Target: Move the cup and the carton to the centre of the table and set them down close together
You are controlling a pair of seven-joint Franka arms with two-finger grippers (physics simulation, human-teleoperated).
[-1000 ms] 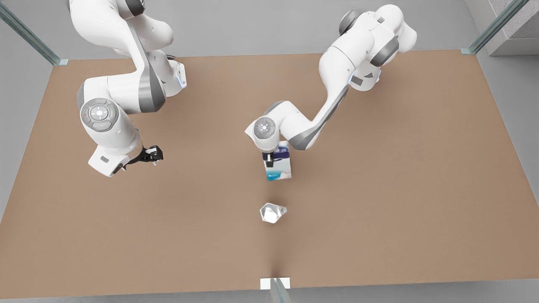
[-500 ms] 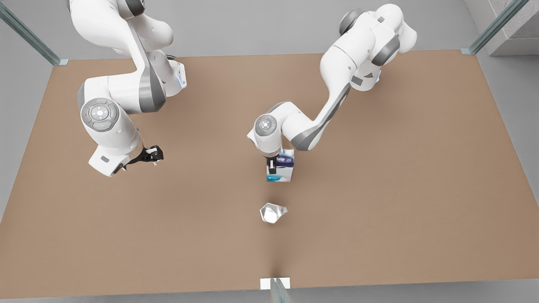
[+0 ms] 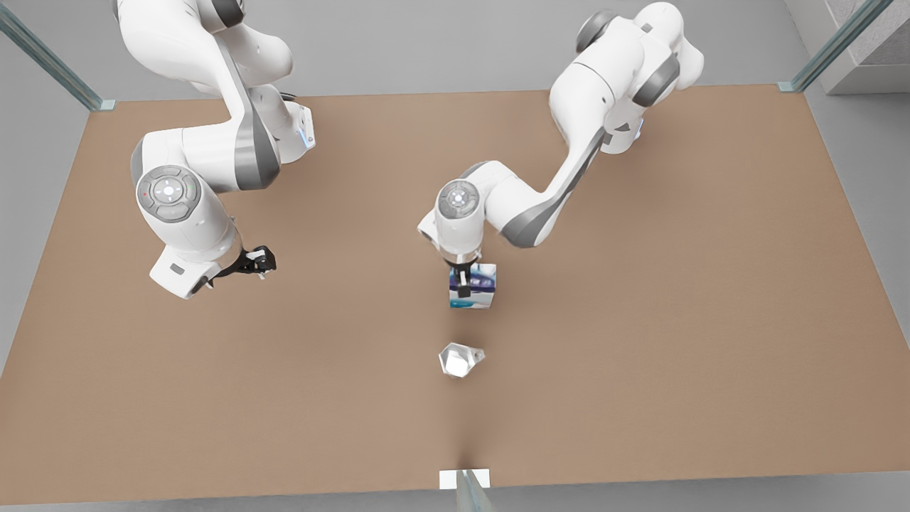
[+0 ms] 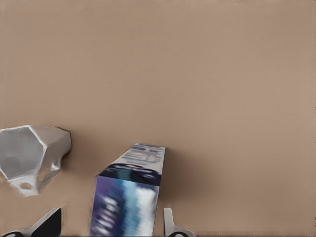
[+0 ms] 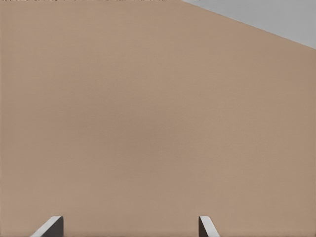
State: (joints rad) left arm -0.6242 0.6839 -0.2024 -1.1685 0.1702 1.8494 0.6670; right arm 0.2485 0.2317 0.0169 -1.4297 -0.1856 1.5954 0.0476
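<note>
**Brown tabletop, carton between my left fingers, cup beside it**

Brown and matte, the large rectangular tabletop [image 3: 640,355] fills most of the front view. Near the middle of that frame stands the small rectangular carton [image 3: 480,288], with a dark blue upper band, white lettering and a white and teal lower part. Its base rests on the table.

My left gripper [image 3: 462,283] hangs right over the carton, on the arm that reaches in from the upper right of the front view. In my left wrist view my fingers [image 4: 170,224] are spread to either side of the carton [image 4: 131,197]. One sits just beside its edge, and bare table shows between the other and the box.

The small silver-grey faceted metal cup [image 3: 460,360] sits just below the carton in the front view, near it but apart. It is not between my fingers. My left wrist view shows its pale inside [image 4: 32,155].

My right gripper [image 3: 259,262] waits at centre left of the front view, well apart from both things. Its fingers [image 5: 52,226] are spread wide over bare table.
</note>
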